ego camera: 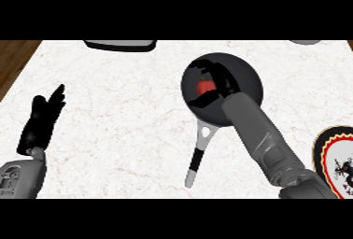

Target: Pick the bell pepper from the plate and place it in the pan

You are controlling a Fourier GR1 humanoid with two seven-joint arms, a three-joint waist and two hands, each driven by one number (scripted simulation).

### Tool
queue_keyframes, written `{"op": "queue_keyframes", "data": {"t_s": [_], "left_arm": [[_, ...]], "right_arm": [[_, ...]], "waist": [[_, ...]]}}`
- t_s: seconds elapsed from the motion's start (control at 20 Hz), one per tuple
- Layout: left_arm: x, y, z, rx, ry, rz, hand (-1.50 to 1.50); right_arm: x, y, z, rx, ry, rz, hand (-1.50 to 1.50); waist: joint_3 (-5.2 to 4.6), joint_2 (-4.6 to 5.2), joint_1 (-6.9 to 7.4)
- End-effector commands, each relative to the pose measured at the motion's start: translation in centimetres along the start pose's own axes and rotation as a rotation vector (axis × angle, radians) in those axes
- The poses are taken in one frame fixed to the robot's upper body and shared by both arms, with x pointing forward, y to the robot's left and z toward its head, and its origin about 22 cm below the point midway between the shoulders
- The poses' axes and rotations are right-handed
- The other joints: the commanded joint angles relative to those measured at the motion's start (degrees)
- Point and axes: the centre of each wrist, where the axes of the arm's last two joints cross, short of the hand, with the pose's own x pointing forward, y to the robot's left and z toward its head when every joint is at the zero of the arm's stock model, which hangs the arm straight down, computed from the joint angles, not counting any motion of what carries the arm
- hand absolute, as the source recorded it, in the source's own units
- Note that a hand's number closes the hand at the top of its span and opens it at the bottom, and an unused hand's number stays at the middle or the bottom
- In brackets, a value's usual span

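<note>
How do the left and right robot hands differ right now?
The right robot hand is over the pan, fingers curled round the red bell pepper. The left robot hand rests open at the view's left over bare counter, fingers up, holding nothing. Both are black on grey forearms.

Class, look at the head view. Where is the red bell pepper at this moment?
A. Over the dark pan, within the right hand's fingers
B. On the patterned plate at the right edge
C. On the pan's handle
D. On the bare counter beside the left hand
A: the bell pepper shows red over the pan, with the right hand curled round it; the plate lies apart at the right edge.
</note>
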Motion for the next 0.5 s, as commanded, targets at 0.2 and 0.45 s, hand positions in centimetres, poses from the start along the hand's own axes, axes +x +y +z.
{"op": "queue_keyframes", "data": {"t_s": [0.2,0.45], "left_arm": [[0.8,0.9,-0.6,-0.015,0.000,-0.004,0.00],[-0.3,1.2,-0.2,0.015,0.021,0.002,0.00]], "right_arm": [[0.8,-0.1,-0.5,-0.120,-0.077,-0.175,-1.50],[1.3,-1.1,-1.0,-0.251,-0.098,-0.265,-1.50]], "waist": [[0.03,0.06,0.81],[-0.01,-0.18,-0.89]]}}
